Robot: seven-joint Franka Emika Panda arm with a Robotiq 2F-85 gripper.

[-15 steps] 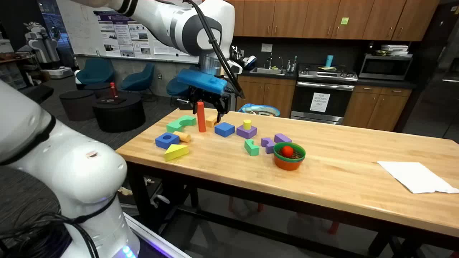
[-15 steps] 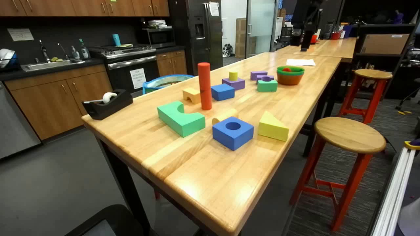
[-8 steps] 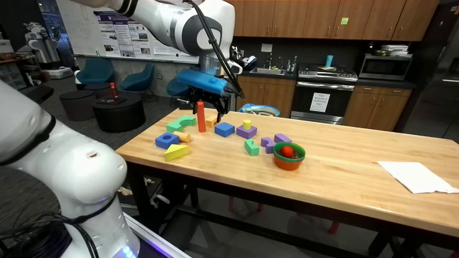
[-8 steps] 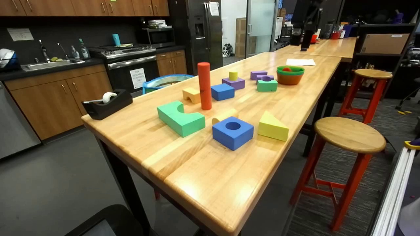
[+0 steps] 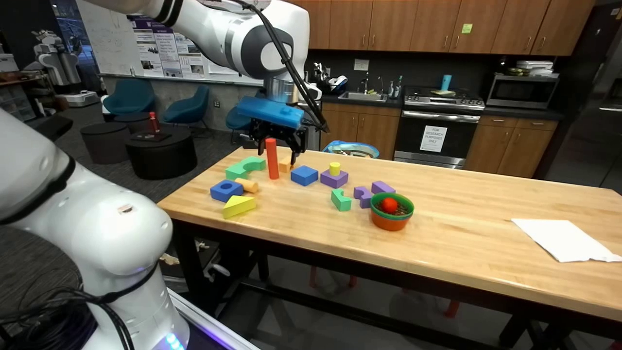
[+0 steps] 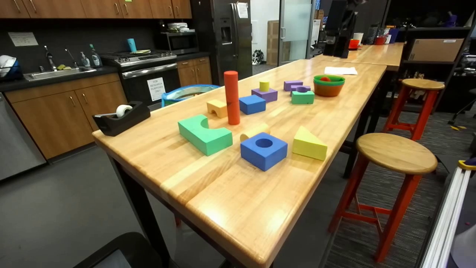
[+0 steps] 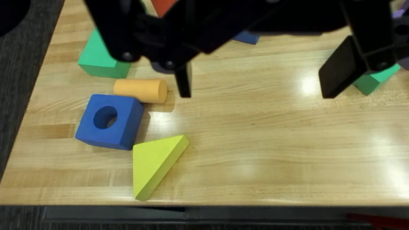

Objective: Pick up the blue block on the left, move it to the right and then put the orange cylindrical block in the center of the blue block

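The blue block with a round hole in its top lies flat at the left end of the table, in both exterior views (image 5: 224,195) (image 6: 264,155) and at left in the wrist view (image 7: 125,110). The orange cylindrical block, short and light orange, lies on its side right next to it (image 5: 272,163) (image 6: 232,100); all of it shows in the wrist view (image 7: 162,7). My gripper (image 7: 257,95) is open and empty, its fingers wide apart above the table. The blue block lies to the left of both fingers in the wrist view. The gripper also shows in both exterior views (image 5: 277,156) (image 6: 336,52).
The orange cylinder (image 7: 140,90) touches or nearly touches the blue block, and a yellow wedge (image 7: 158,163) lies close. A green arch (image 6: 206,137), a solid blue block (image 5: 304,176), purple blocks (image 5: 334,180) and a bowl (image 5: 391,221) stand farther along. A tape dispenser (image 6: 122,119) sits at the edge.
The arm and the open gripper have shifted slightly to the left in both exterior views within the last half second. The blocks have not moved.
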